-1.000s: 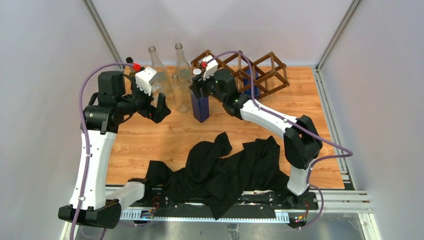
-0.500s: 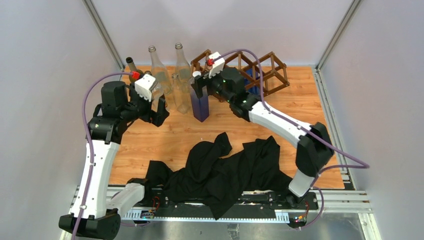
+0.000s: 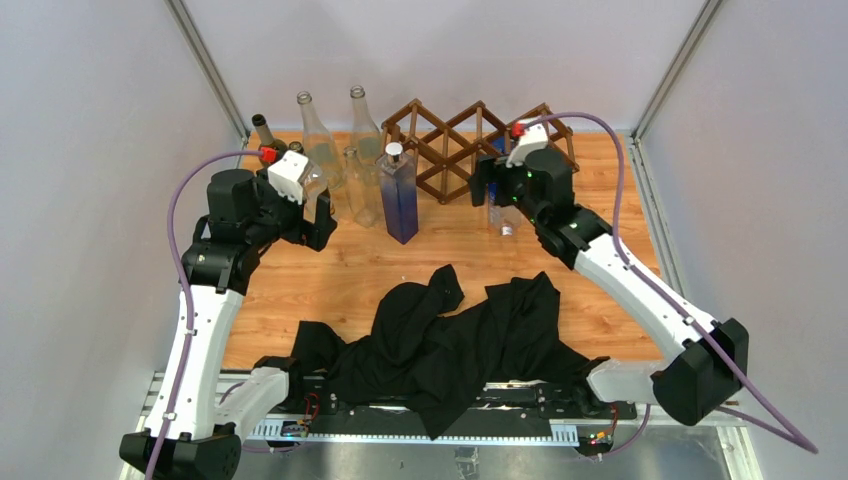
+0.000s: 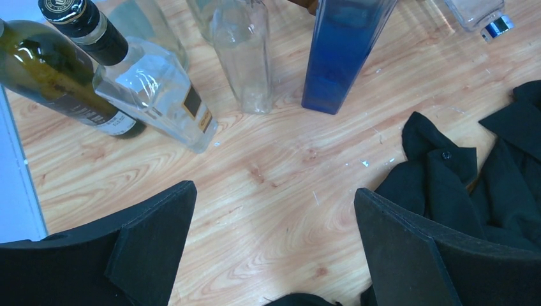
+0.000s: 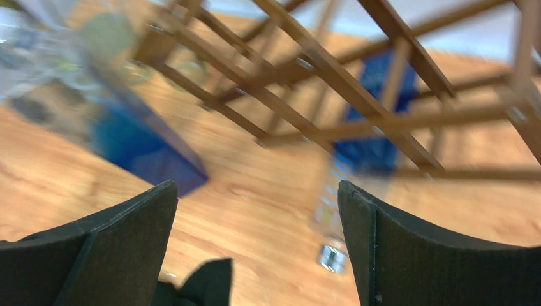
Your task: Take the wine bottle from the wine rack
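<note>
The dark brown lattice wine rack stands at the back of the table; it also fills the top of the right wrist view. A bottle with a blue body lies in a right-hand cell. Its clear neck and silver cap slope down to the table, and the cap shows between my right fingers. My right gripper is open and empty just in front of that cell. My left gripper is open and empty over bare wood.
A tall square blue bottle stands left of the rack. Several clear bottles and a dark green one stand at the back left. A black cloth lies crumpled along the near edge.
My right gripper has left the tall square blue bottle and swung right to the rack's right side. The blue bottle stays upright. The left arm has shifted slightly.
</note>
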Controlling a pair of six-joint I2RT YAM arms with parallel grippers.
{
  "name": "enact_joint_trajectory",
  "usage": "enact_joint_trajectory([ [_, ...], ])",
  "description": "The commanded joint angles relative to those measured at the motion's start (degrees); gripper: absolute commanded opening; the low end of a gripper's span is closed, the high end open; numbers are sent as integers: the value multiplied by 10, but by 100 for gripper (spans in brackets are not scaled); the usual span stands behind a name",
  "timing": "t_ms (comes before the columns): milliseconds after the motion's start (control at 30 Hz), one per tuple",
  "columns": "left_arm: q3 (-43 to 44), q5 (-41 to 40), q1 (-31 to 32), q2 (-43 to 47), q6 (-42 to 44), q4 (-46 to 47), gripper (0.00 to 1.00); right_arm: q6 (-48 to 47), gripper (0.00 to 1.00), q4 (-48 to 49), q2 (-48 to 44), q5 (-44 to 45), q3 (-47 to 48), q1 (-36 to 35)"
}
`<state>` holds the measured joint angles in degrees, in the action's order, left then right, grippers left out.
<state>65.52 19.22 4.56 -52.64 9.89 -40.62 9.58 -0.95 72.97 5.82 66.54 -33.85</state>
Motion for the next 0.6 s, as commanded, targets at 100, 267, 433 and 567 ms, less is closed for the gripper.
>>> enact_joint_trajectory([
  [100, 5, 14, -4, 6, 9, 3, 100, 101, 99, -84, -6, 9, -91, 133],
  [267, 12, 30, -4, 6, 14, -5, 100, 128, 99, -53, 59, -16, -86, 174],
  [433, 17, 38, -4, 4, 15, -8, 100, 138, 99, 3, 136, -24, -77, 179],
  [567, 18, 46, -4, 4, 14, -12, 100, 159, 100, 60, 190, -49, -75, 194],
])
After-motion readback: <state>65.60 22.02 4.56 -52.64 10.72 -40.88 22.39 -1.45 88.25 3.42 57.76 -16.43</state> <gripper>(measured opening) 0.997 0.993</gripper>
